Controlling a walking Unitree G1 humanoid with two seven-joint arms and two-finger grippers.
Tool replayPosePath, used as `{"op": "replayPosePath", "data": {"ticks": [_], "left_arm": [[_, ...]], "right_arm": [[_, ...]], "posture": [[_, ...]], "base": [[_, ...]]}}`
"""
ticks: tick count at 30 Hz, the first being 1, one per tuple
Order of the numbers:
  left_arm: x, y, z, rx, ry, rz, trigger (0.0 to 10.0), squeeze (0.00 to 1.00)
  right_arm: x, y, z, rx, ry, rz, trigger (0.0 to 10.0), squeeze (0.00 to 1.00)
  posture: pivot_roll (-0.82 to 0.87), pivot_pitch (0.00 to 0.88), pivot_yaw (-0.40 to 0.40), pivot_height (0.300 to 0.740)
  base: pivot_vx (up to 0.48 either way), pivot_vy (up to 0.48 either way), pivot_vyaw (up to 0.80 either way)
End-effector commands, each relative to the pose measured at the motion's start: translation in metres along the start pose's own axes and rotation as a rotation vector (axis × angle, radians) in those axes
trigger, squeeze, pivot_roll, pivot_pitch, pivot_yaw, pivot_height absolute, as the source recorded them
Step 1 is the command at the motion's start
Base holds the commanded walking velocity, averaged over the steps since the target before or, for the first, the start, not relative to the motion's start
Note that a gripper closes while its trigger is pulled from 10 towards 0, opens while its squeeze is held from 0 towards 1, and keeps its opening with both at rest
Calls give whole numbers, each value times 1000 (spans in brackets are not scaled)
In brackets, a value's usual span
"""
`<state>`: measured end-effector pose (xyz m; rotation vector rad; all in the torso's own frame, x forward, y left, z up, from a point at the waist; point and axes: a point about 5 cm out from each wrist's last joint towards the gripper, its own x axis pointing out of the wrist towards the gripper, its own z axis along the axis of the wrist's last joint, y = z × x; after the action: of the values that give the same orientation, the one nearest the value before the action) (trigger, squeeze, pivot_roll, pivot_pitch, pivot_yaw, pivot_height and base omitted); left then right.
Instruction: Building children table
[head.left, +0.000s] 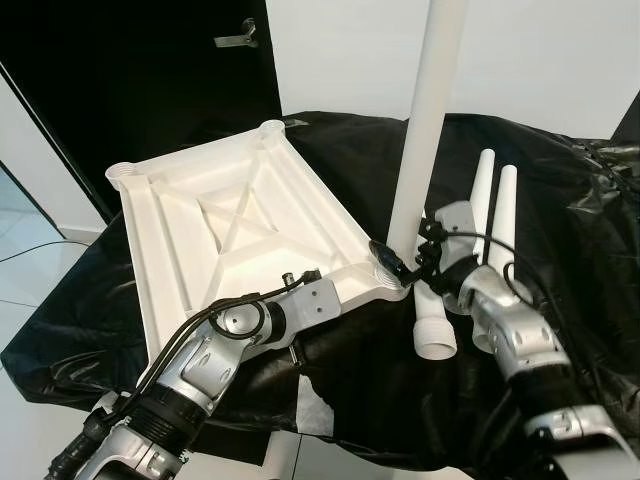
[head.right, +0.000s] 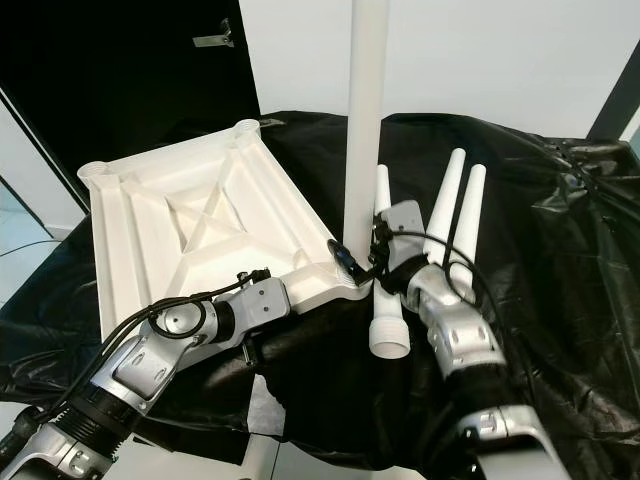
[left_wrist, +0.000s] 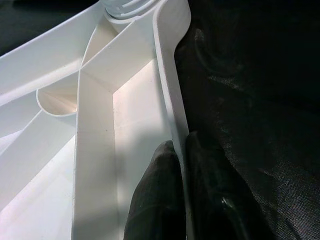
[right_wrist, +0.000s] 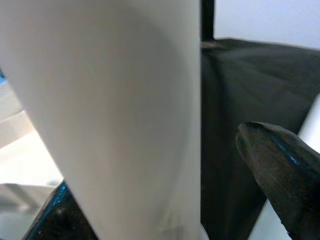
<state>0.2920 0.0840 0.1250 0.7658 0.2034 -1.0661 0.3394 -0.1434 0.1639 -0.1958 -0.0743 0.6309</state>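
At the near right corner socket of the upturned tabletop (head.left: 240, 225), one leg (head.left: 425, 130) stands upright between the right gripper (head.left: 400, 268) fingers, open around it. Three loose legs (head.left: 490, 205) remain. The left gripper (left_wrist: 182, 165) pinches the tabletop's near rim.

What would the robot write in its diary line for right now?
left tool: shut on tabletop rim | right tool: around upright leg at corner socket | spare legs: lying on black cloth
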Motion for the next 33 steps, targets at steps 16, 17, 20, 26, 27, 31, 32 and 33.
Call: {"op": "replayPosePath", "data": {"ticks": [16,17,20,26,27,31,32,33], "left_arm": [[-2,1,-4,34,28,-6,10000,0],[-2,1,-4,34,28,-6,10000,0],[0,0,-3,38,24,-9,10000,0],[1,2,-2,39,19,-5,10000,0],[1,2,-2,40,19,-5,10000,0],[1,2,-2,42,17,-7,10000,0],[1,2,-2,43,17,-7,10000,0],[1,2,-2,43,17,-6,10000,0]], "right_arm": [[-1,4,-27,13,95,-56,2902,0],[-1,4,-27,13,95,-56,2902,0],[-3,5,-32,61,111,-182,10000,0],[-4,4,-34,51,148,-362,10000,0],[-5,5,-34,58,146,-397,10000,0],[-6,6,-34,88,144,-465,10000,0],[-7,9,-36,132,152,-523,10000,0],[-8,12,-37,156,160,-584,10000,0]], "posture": [[32,0,61,740],[32,0,61,740],[29,0,61,740],[29,0,61,740],[27,0,61,740],[26,0,60,740],[25,0,53,740],[25,0,53,740]], "base": [[0,0,0],[0,0,0],[0,0,0],[0,0,0],[0,0,0],[0,0,0],[0,0,0],[0,0,0]]}}
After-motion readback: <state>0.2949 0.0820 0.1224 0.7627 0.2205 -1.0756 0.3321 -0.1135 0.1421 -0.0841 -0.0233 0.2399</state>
